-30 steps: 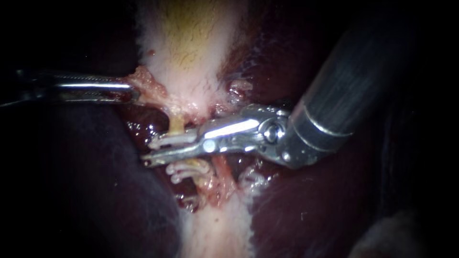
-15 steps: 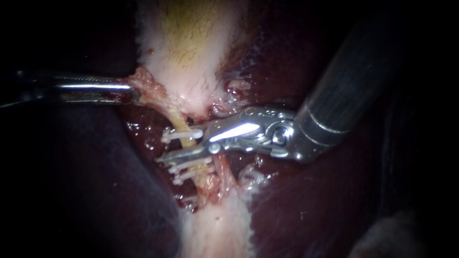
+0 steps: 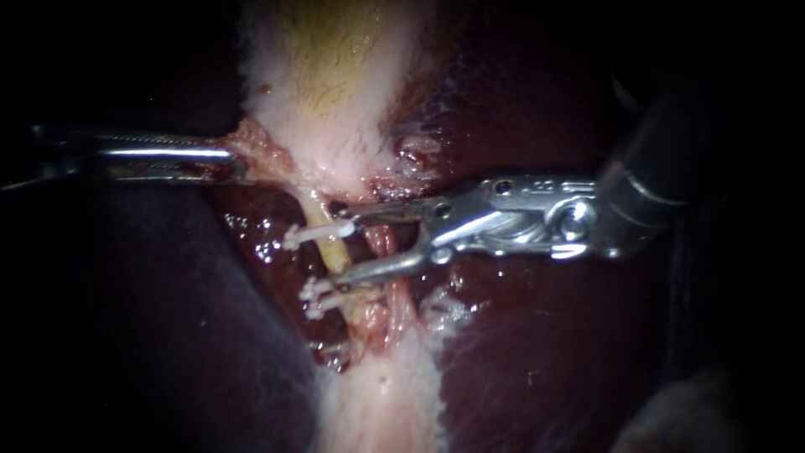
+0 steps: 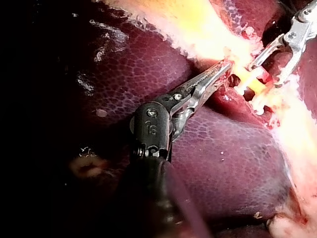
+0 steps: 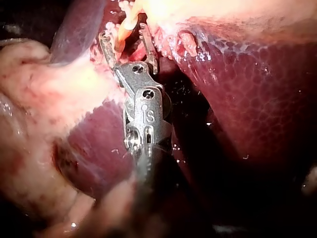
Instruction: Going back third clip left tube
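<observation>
hidden: both shafts fade into the dark at the endoscope view's edges; right tube (image 3: 394, 302) runs partly behind the lower jaw of the right instrument (image 3: 338, 245); the left wrist view cuts that instrument off at its edge.
hard to make out: lower clips (image 3: 323, 295) sit tight together and are barely separable; clips are hard to pick out in the right wrist view.
counts: 2 instruments, 2 tubes, 3 clips (1 upper, 2 lower).
left instrument (image 3: 235, 161): jaws clamped on tissue fold (image 3: 256, 143) at the edge of the gallbladder (image 3: 335, 75); liver (image 3: 520, 352) on both sides.
right instrument: jaws apart, gripping nothing, straddling left tube (image 3: 337, 253).
upper clip (image 3: 317, 233): across left tube, between the spread jaws, its end just beside the upper jaw; apart from the lower clips further down the same tube.
</observation>
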`<state>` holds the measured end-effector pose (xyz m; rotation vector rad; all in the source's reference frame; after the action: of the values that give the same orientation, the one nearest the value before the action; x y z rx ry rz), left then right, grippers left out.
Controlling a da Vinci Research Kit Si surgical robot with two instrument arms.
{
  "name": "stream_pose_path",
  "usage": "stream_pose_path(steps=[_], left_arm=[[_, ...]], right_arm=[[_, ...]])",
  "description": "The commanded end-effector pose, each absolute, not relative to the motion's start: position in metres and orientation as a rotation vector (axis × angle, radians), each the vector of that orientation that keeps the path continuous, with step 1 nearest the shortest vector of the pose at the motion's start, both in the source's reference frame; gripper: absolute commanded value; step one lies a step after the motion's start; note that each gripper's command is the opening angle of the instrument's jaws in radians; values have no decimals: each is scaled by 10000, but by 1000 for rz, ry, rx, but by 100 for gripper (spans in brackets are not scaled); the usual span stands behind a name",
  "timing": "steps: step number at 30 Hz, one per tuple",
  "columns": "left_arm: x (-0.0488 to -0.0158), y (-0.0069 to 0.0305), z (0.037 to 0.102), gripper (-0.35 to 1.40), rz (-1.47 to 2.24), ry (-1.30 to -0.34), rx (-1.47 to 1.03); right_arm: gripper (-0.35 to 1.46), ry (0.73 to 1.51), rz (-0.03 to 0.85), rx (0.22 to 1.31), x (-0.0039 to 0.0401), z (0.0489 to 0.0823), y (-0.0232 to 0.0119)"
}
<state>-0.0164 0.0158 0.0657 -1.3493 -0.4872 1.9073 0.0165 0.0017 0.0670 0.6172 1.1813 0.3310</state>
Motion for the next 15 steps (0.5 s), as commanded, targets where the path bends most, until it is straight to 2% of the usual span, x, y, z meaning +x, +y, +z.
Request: stream_pose_path(steps=[1,9,15], left_arm=[[-164,158,656,-35,1908,-487,-1349],[-164,158,657,-35,1908,-488,-1350],[-164,159,657,-35,1908,-488,-1350]], right_arm=[[50,1184,325,612,158,666,18],[50,1198,279,565,89,640,24],[50,1205,252,543,59,631,30]])
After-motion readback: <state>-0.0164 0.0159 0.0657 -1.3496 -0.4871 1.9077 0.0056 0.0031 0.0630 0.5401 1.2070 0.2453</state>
